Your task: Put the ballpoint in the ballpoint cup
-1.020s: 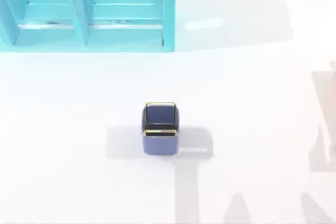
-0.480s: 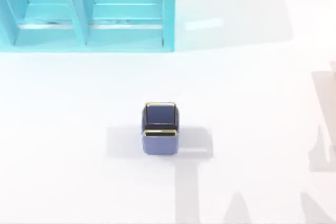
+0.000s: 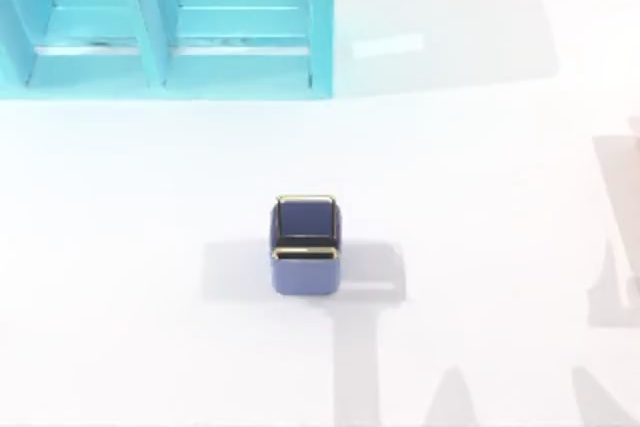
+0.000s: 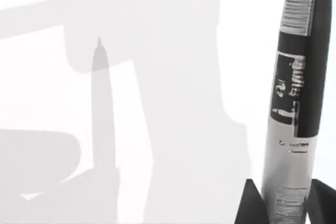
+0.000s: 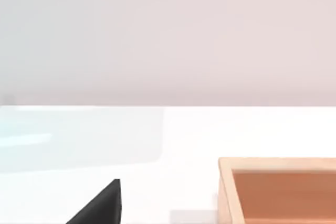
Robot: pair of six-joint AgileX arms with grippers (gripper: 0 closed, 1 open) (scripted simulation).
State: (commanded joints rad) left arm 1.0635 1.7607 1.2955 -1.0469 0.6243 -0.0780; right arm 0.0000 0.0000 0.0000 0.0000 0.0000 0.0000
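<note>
- The ballpoint cup [image 3: 305, 247] stands upright on the white table [image 3: 480, 167], near the middle, well apart from every edge. Its gold rim is on top and its inside is dark.
- A turquoise shelf unit [image 3: 165, 22] stands at the far left corner of the table, well apart from the cup.
- In the left wrist view, the left gripper [image 4: 283, 203] is clamped on the lower end of the ballpoint [image 4: 294, 103]. The ballpoint is silver and black, and it stands out from between the dark fingers [image 4: 252, 205] above the bare table.
- In the right wrist view, one dark fingertip [image 5: 102, 205] of the right gripper shows above the table; I cannot tell how its jaws stand. An orange wooden box [image 5: 278, 190] is near it.
</note>
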